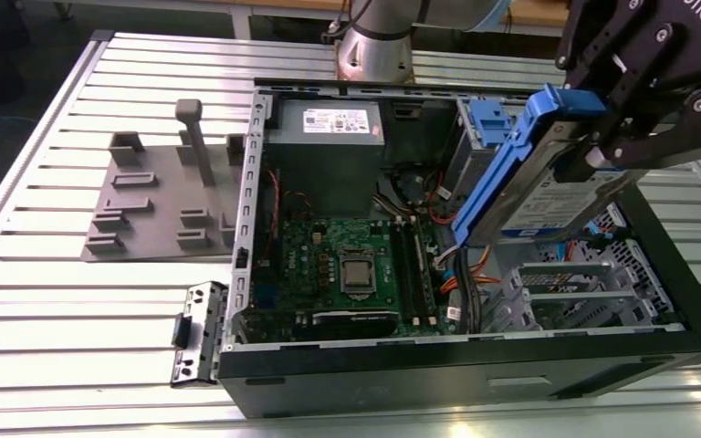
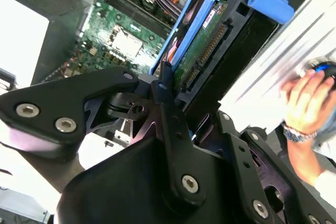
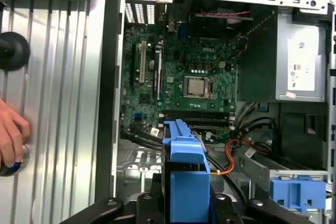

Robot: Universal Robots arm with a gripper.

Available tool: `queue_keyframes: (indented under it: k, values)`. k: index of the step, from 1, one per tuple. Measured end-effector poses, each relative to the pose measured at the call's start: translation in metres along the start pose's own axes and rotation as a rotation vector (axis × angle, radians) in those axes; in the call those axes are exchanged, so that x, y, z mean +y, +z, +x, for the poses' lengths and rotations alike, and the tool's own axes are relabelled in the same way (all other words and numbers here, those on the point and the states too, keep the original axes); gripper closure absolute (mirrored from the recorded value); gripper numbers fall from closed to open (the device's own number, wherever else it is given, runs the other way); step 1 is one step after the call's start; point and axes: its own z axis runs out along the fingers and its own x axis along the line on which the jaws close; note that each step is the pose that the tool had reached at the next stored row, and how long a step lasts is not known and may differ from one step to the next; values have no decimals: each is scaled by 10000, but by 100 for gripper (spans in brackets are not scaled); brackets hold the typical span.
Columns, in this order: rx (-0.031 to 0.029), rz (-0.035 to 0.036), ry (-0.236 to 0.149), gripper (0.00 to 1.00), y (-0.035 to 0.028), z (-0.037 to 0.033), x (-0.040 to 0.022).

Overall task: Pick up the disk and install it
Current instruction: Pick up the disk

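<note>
The disk (image 1: pixel 558 187), a silver-grey drive with a white-and-blue label in a bright blue carrier frame, hangs tilted above the open computer case (image 1: pixel 473 365). My gripper (image 1: pixel 612 128) is shut on the disk's upper end, at the exterior view's upper right. In the second wrist view the disk (image 2: pixel 210 51) shows its green circuit board and connector between the black fingers (image 2: pixel 163 103). In the first wrist view the blue frame of the disk (image 3: pixel 189 177) points down over the case's drive bay area, near orange cables (image 3: pixel 231 158).
Inside the case lie a green motherboard (image 1: pixel 344 265), a grey power supply with a white sticker (image 1: pixel 326 123) and a blue plastic tab (image 1: pixel 491 119). A grey fixture (image 1: pixel 162 196) sits on the slatted table. A person's hand (image 2: pixel 310 98) rests beside the case.
</note>
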Motion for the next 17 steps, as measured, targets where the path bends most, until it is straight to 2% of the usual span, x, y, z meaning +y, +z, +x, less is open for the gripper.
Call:
queue_keyframes:
  k: [1, 2, 8, 14, 15, 17]
  values:
    - [-73, 1, -3, 64, -1, 12, -10]
    - [-89, 3, -3, 64, -3, 31, -18]
    - [-94, 4, 27, 64, -9, 175, -26]
    - [-114, 51, 575, 64, 21, 214, -29]
    - [-113, 53, 591, 64, 24, 219, -50]
    - [-114, 52, 590, 64, 31, 228, -133]
